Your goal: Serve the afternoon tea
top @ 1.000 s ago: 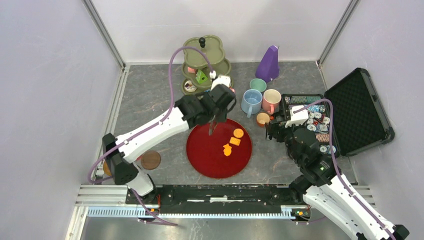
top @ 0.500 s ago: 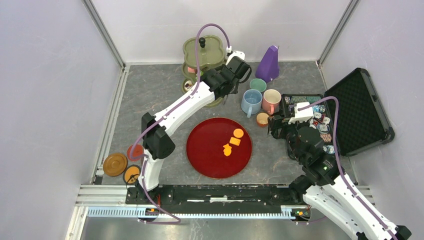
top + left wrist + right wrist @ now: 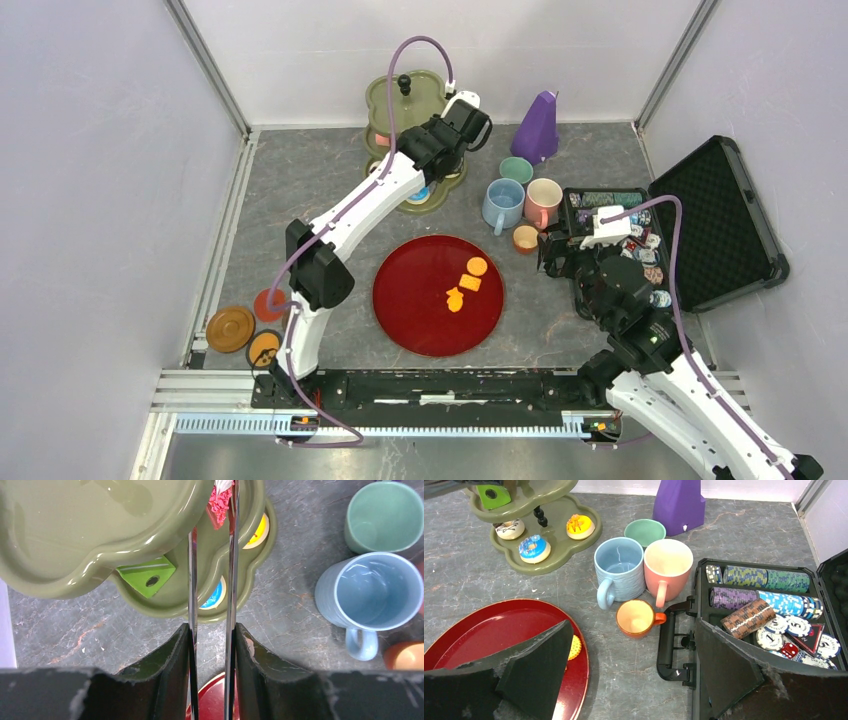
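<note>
My left gripper [image 3: 438, 158] is shut on metal tongs [image 3: 192, 580] and hangs over the green tiered stand [image 3: 405, 100]. The tong tips reach a pink cake slice [image 3: 220, 500] on a tier; whether they touch it I cannot tell. A green cake slice [image 3: 146, 572] and blue [image 3: 534, 548], yellow [image 3: 580, 526] and white [image 3: 509, 528] donuts sit on the stand. Orange biscuits [image 3: 467, 282] lie on the red tray [image 3: 410, 300]. My right gripper [image 3: 632, 622] is open and empty, near the orange cup [image 3: 637, 617]. Blue [image 3: 503, 205], pink [image 3: 543, 200] and green [image 3: 516, 170] mugs stand together.
A purple metronome [image 3: 537, 128] stands at the back right. An open black case [image 3: 710, 220] with poker chips [image 3: 764, 577] lies to the right, its handle beside the orange cup. Round coasters [image 3: 231, 327] lie at the front left.
My left arm has swung from above the red tray back to the tiered stand, carrying the tongs. The right arm has barely moved.
</note>
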`<state>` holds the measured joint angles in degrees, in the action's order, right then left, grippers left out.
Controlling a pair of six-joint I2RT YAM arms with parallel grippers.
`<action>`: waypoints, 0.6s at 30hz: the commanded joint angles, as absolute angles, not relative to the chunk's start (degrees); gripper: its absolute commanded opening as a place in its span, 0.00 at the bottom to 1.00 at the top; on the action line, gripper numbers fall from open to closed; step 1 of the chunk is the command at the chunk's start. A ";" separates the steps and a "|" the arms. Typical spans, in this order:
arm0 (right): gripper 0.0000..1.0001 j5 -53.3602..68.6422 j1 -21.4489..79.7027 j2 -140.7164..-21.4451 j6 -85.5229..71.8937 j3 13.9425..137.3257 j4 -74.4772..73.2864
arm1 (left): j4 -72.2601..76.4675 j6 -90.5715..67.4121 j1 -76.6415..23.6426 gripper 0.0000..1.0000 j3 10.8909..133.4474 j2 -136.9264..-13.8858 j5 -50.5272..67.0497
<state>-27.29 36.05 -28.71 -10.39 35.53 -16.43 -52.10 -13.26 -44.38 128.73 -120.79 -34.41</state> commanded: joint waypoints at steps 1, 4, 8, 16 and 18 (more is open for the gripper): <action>0.98 -28.41 36.20 -27.62 -10.47 36.83 -16.03 | -51.06 -8.61 -43.78 0.38 131.53 -122.16 -36.48; 0.98 -28.56 36.20 -27.03 -10.53 37.00 -16.47 | -51.32 -7.45 -43.52 0.39 131.48 -122.81 -38.08; 0.98 -29.09 36.21 -26.32 -10.71 36.83 -16.73 | -51.33 -7.12 -43.42 0.42 131.57 -123.05 -37.76; 0.98 -28.43 36.21 -26.46 -11.12 36.56 -16.35 | -54.04 -9.58 -43.41 0.55 133.31 -120.46 -34.22; 0.98 -28.39 36.21 -26.54 -10.95 36.61 -16.04 | -54.93 -10.77 -43.42 0.56 133.65 -119.11 -31.97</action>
<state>-27.70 36.05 -26.63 -10.68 35.53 -17.67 -54.06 -9.76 -43.57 130.28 -123.35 -35.20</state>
